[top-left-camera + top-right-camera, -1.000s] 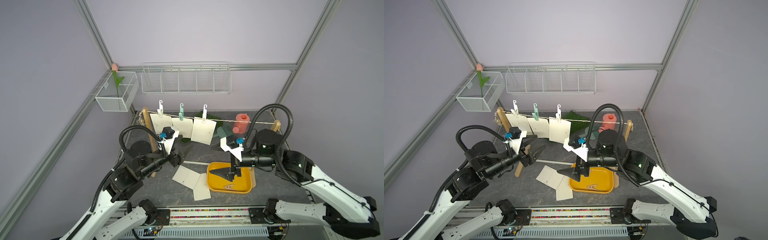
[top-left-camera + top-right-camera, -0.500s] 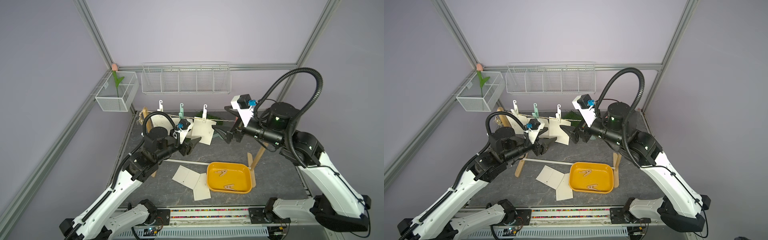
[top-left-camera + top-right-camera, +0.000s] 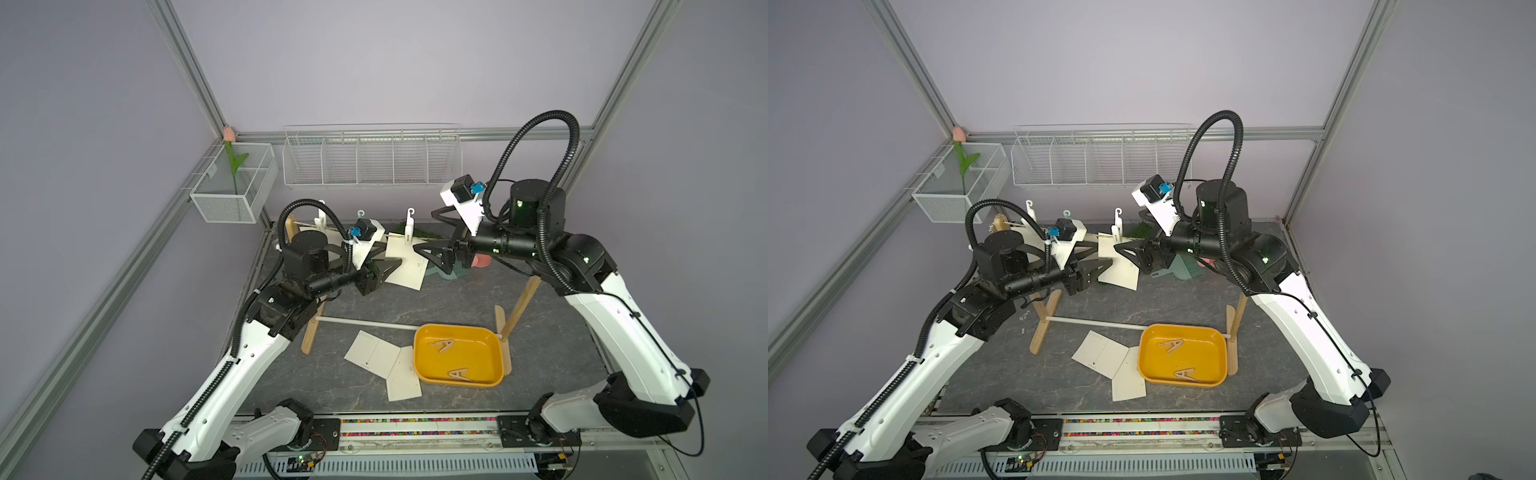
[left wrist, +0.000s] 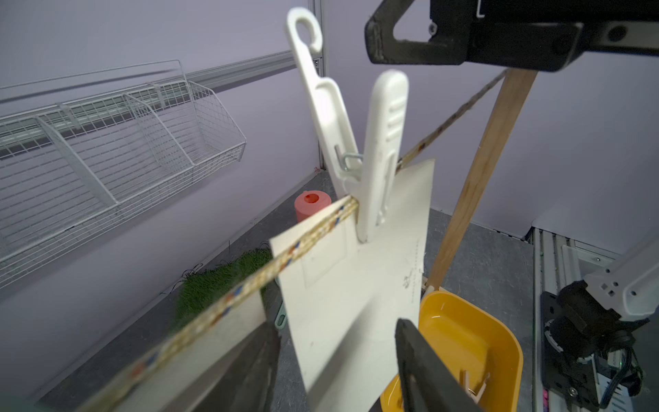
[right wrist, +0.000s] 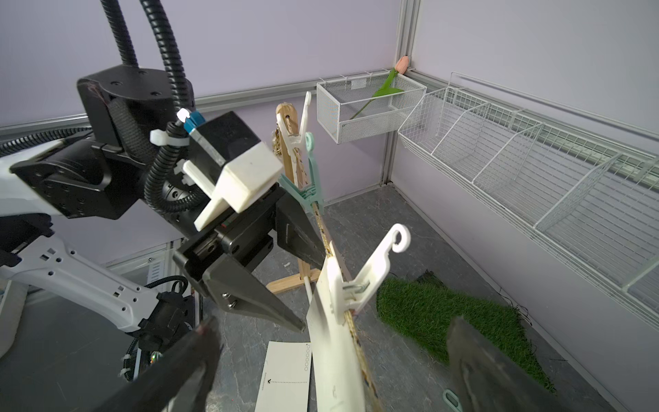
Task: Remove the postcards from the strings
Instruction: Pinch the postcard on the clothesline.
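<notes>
The strings (image 4: pixel 249 285) run between two wooden posts. One postcard (image 3: pixel 409 266) (image 3: pixel 1121 270) hangs from them under a white hooked clothespin (image 4: pixel 381 153) (image 5: pixel 360 281). My left gripper (image 3: pixel 390 268) (image 4: pixel 338 342) is open, its fingers on either side of that postcard's left edge without touching it. My right gripper (image 3: pixel 424 232) (image 5: pixel 331 321) is wide open and points at the same clothespin from just right of it. A second hanging postcard (image 4: pixel 214 342) shows beside the left finger. Two more postcards (image 3: pixel 374 353) (image 3: pixel 403 380) lie flat on the table.
A yellow tray (image 3: pixel 457 329) holding two wooden clothespins sits by the right post (image 3: pixel 521 307). A teal hooked clothespin (image 5: pixel 308 167) and another white one are further along the strings. Behind them are a grass mat (image 5: pixel 445 321), a pink cylinder (image 4: pixel 311 205) and a wall basket (image 3: pixel 370 160).
My right gripper rose from over the yellow tray to the white clothespin. My left gripper moved right along the strings to the same postcard, and its jaws narrowed slightly.
</notes>
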`<control>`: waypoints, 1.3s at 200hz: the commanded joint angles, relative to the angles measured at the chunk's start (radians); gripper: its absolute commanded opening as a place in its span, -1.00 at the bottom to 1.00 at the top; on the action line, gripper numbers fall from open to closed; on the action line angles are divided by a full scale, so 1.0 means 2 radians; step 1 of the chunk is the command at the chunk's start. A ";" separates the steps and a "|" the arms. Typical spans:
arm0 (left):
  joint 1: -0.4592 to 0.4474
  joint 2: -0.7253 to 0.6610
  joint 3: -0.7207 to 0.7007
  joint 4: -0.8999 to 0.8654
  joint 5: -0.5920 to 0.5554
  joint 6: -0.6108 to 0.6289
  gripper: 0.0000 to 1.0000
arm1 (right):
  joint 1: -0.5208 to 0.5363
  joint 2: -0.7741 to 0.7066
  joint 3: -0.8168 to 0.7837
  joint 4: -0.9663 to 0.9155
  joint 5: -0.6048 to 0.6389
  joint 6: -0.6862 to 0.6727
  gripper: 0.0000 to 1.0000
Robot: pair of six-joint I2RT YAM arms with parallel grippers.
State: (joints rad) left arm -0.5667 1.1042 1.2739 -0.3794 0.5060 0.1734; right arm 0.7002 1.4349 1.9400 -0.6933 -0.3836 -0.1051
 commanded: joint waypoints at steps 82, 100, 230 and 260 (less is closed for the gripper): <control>0.003 0.002 0.002 -0.005 0.036 -0.003 -0.65 | -0.025 0.083 0.086 -0.025 -0.114 0.001 0.81; 0.003 0.002 0.001 -0.003 0.035 -0.004 -0.73 | -0.025 0.096 0.102 -0.036 -0.123 -0.005 0.78; 0.004 0.006 0.004 0.003 0.027 -0.023 -1.00 | -0.017 0.143 0.144 -0.057 -0.164 -0.037 -0.01; 0.005 0.009 0.009 0.003 0.028 -0.036 -1.00 | -0.016 0.139 0.144 -0.051 -0.165 -0.037 -0.17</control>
State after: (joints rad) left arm -0.5629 1.1221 1.2762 -0.3893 0.5583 0.1280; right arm 0.6617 1.7119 2.2089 -0.7979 -0.6891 -0.1623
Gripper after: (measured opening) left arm 0.047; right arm 0.437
